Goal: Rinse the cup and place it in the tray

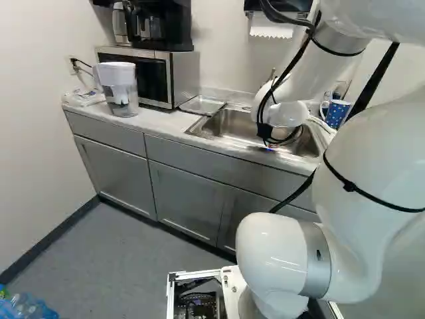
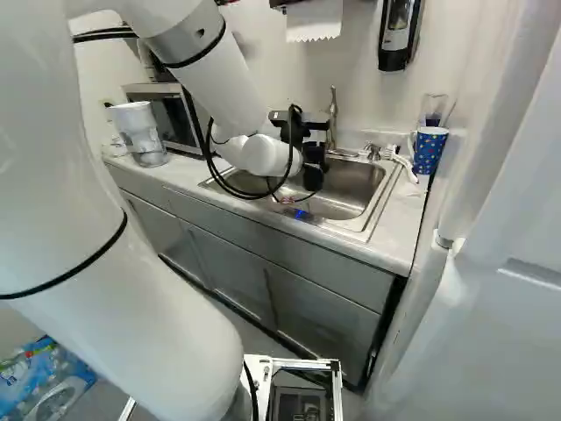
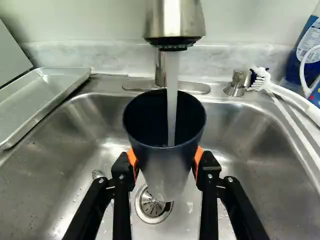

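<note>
The tool is closed on the cup from two sides, mouth up over the sink, with water running in. Once rinsed, it should travel left, towards the tray at the sink's left edge.

The sink is smooth, shiny metal, the faucet satin-finished metal, the tray duller metal. The cup looks smooth, with a soft metallic sheen. The table is smooth and marbled, the cabinet doors nearly matt, the pitcher plastic.
</note>
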